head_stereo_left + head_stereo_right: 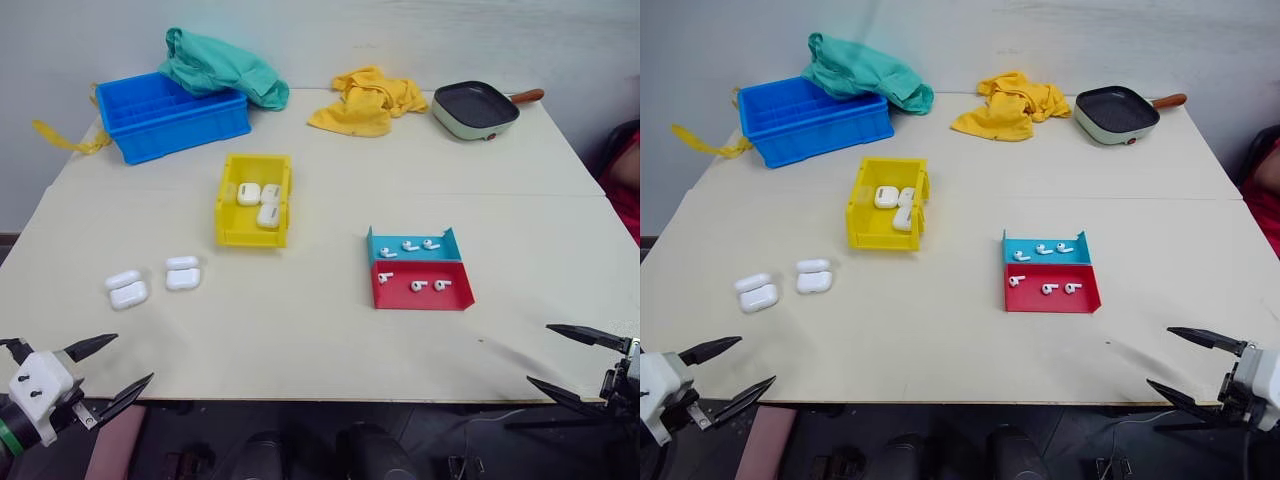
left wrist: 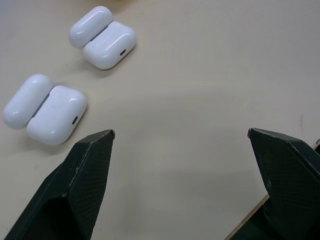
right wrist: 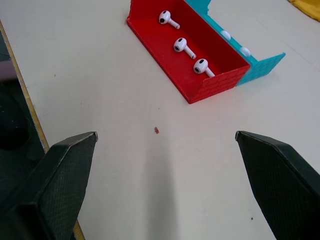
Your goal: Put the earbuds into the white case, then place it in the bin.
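At inspection both tools stood fully open and empty at the lower corners, the right tool (image 1: 572, 361) nearer the earbuds (image 1: 412, 267) up-left in the tray (image 1: 420, 297), the left tool (image 1: 112, 368) below the open white case (image 1: 127, 289), bin (image 1: 228, 212) beyond.

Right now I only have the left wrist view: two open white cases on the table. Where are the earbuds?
Observer: Six earbuds lie in the teal-and-red tray, over on your right side.
Operator: And the bin?
Observer: The yellow bin sits beyond your two open cases, already holding three closed cases.
Operator: Is the right hand busy?
Observer: No, the right hand is open and empty near the table's front edge.
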Tool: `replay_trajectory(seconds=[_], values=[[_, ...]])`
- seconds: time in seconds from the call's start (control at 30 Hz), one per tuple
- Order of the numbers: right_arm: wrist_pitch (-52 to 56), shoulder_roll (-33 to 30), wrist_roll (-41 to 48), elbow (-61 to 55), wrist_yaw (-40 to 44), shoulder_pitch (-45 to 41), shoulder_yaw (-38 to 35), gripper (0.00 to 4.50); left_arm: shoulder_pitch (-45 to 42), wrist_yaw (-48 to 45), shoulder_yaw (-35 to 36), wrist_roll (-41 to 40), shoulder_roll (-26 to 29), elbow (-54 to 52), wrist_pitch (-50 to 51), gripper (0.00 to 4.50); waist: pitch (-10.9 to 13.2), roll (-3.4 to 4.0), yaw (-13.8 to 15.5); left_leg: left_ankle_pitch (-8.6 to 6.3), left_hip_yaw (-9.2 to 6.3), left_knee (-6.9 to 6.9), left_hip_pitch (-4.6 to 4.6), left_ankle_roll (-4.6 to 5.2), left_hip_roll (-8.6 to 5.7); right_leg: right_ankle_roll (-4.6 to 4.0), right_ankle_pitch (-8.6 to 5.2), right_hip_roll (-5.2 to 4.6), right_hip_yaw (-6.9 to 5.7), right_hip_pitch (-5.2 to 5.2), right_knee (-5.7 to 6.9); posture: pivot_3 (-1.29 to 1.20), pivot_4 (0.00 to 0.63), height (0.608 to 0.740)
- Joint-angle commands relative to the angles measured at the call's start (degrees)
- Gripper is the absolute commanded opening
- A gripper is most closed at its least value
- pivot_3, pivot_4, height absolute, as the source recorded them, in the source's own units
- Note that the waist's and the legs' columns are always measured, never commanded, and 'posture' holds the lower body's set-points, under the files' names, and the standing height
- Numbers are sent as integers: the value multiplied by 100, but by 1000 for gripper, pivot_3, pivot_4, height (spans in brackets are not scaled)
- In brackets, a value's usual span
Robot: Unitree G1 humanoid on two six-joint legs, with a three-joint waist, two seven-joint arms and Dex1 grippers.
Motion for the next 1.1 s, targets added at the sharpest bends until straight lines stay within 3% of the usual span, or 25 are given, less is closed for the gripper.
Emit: replay_trajectory(seconds=[0.03,0.23,0.37,0.6,0.7,0.8,0.93,1.0,1.1], values=[[-53,16,32,17,35,-51,43,4500,39,6,45,-151,49,-125,84,4490,0,0,-12,0,0,0,0,0,0,0,0,0,0,0,0,0,150,740],[152,346,522,-332,70,-547,333,4500,197,254,492,-775,-135,-458,698,4490,0,-3,-51,0,-1,1,0,-1,1,0,0,0,0,0,3,0,150,740],[380,770,892,-851,5,-979,659,4500,236,1443,1332,-1392,-523,-390,1844,4490,4,4,-86,2,0,1,1,-3,2,0,0,2,0,-2,12,0,150,740],[104,1529,1123,-1350,242,-1428,1132,4500,688,3156,2350,-1483,-1157,-146,3235,4490,6,-14,-35,-2,-5,5,-1,-5,6,2,1,8,-1,-8,13,0,150,740],[6,1633,1158,-1338,490,-1523,1291,4500,858,3342,2514,-2017,-1012,-677,4120,4490,3,-27,56,-3,-23,13,-2,-2,0,2,1,3,-1,-1,14,0,150,740],[28,1653,1124,-1204,511,-1639,1364,4500,739,3783,2637,-2601,-480,-1287,5317,4490,2,-40,118,0,-33,15,-2,-5,-1,2,1,3,-4,4,15,0,150,740],[41,1600,1081,-932,581,-1771,1395,4500,-6,4765,2645,-3477,453,-1975,7207,4490,8,-23,111,21,-50,14,2,-17,-4,-6,4,2,-14,11,29,0,150,740],[69,1553,1072,-839,624,-1822,1402,4500,-1038,5505,2498,-3960,822,-2068,8125,4490,11,-9,113,25,-50,14,4,-18,-7,-7,4,1,-14,14,34,0,150,740],[102,1493,1073,-740,652,-1899,1395,4500,-2833,6370,1910,-3917,898,-2105,9331,4490,11,-3,72,34,-52,13,-1,-25,-8,-6,4,1,-17,0,51,0,150,740]])
